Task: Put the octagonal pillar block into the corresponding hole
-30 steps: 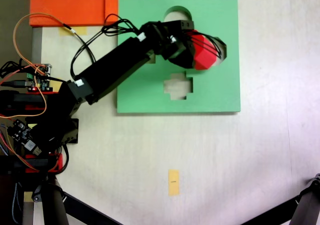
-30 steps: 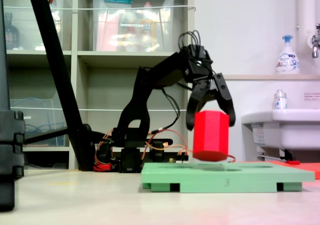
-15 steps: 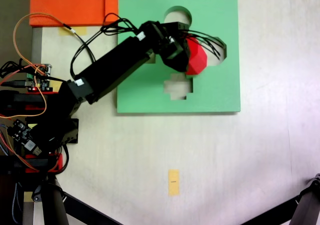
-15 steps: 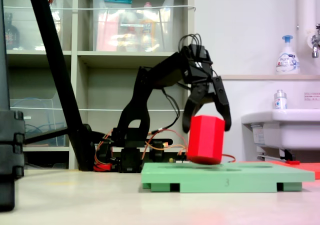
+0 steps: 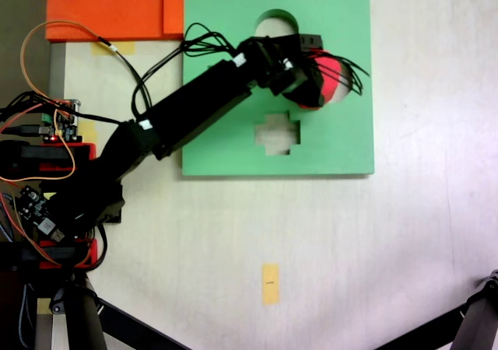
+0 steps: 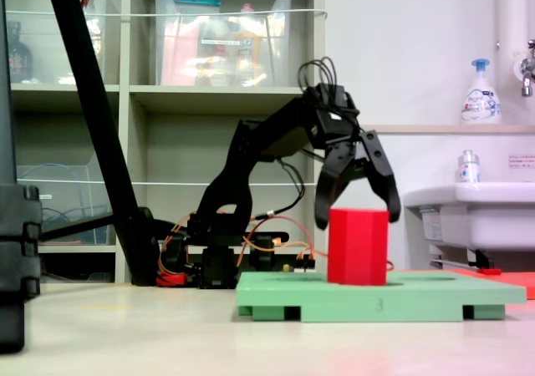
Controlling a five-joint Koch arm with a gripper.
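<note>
On the green board (image 6: 380, 297), toward its right part in the top-down fixed view, your octagonal pillar block (image 6: 358, 246) stands upright with its lower end not yet sunk into the corresponding hole (image 5: 342, 93). From the side-on fixed view the block's sides rise straight up from the board's top face, and its flat top is level. Your hand (image 6: 357, 217) sits spread over the block: the two fingers (image 6: 328, 194) splay outward, one tip hanging off the block's left upper corner and the other off the right, with no visible gap on either side. From above, the hand (image 5: 317, 82) and its loose black cables cover much of the block (image 5: 333, 76), so only a red patch shows beside the hole's edge. Left of that hole in this view you see the cross-shaped cutout (image 5: 278, 134) nearer the board's lower edge and the round cutout (image 5: 274, 22) at the top edge. The board rests on the pale surface (image 5: 350, 249), with an orange sheet (image 5: 117, 6) at the upper left.
</note>
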